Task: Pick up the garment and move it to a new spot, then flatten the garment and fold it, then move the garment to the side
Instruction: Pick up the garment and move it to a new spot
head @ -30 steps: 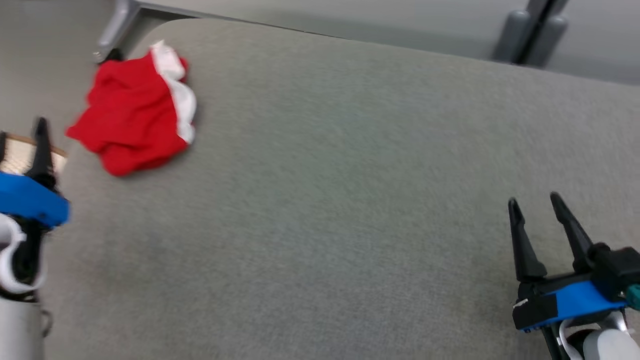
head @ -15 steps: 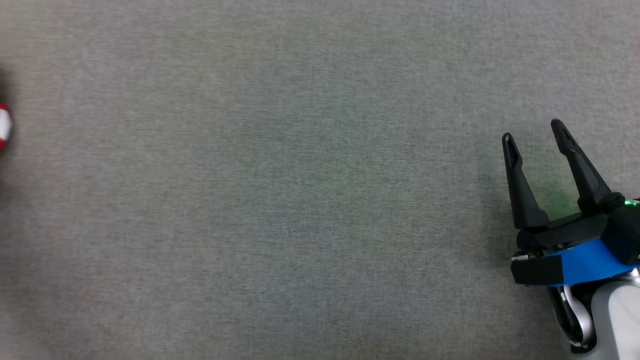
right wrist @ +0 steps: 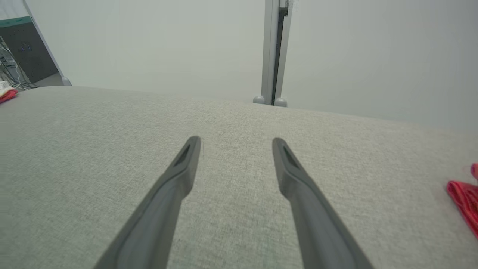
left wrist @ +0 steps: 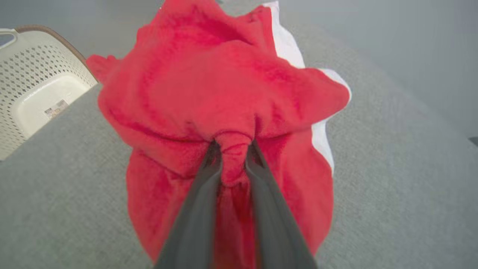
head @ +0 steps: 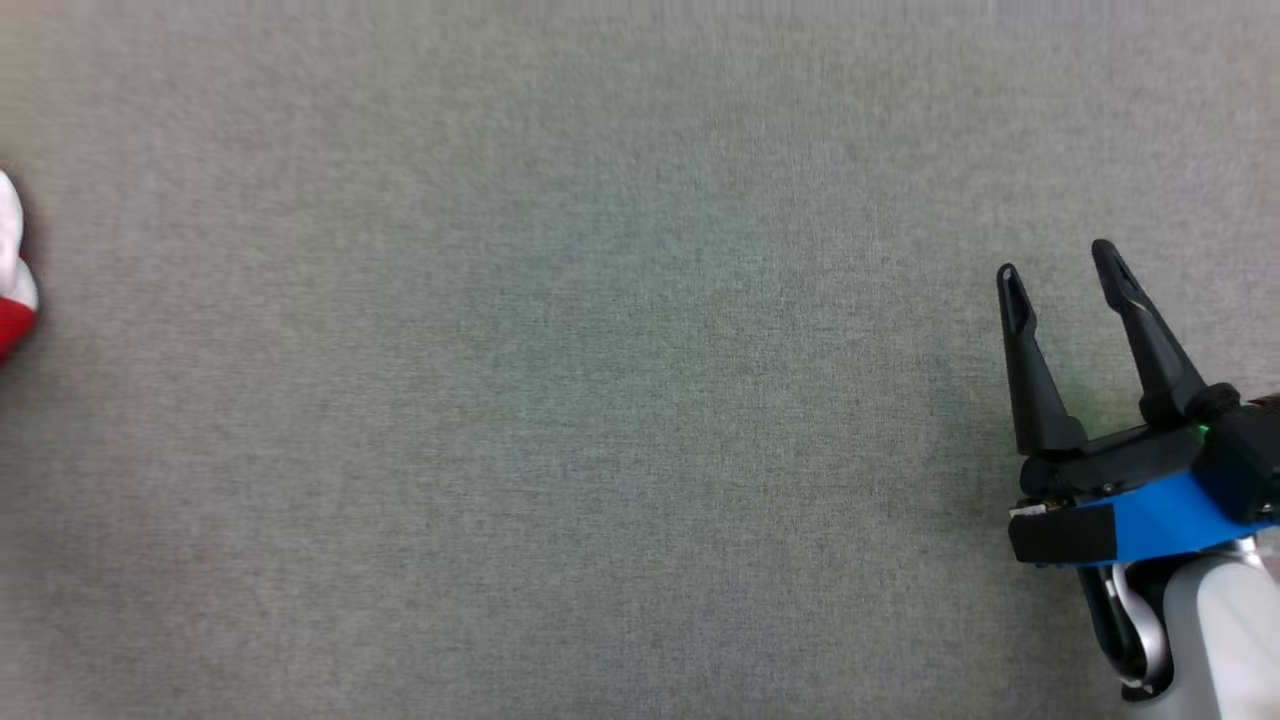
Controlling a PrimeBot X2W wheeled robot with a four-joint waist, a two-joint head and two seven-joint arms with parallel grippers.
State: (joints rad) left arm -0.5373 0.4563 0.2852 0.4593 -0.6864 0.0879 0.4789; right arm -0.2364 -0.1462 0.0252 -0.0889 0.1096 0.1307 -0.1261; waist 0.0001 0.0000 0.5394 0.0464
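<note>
The garment [left wrist: 224,86] is a crumpled red fleece piece with a white trim, lying on the grey fabric table [left wrist: 392,194]. In the left wrist view my left gripper [left wrist: 232,145] is shut on a raised fold of the red cloth, which bunches between the two fingers. A sliver of the garment [head: 12,290] shows at the left edge of the head view. My right gripper [head: 1055,262] hovers over bare table at the right, open with nothing between its fingers. The right wrist view shows the same gripper [right wrist: 235,141] open.
A white perforated basket [left wrist: 33,93] stands off the table's edge beside the garment. A grey post [right wrist: 274,52] rises behind the table's far edge. Another bit of red cloth [right wrist: 465,198] lies at the right edge of the right wrist view.
The head camera has swung down and to the right, so the garment now sits at its left edge. My left gripper, apart from the garment a second ago, now pinches it. The right gripper stays open.
</note>
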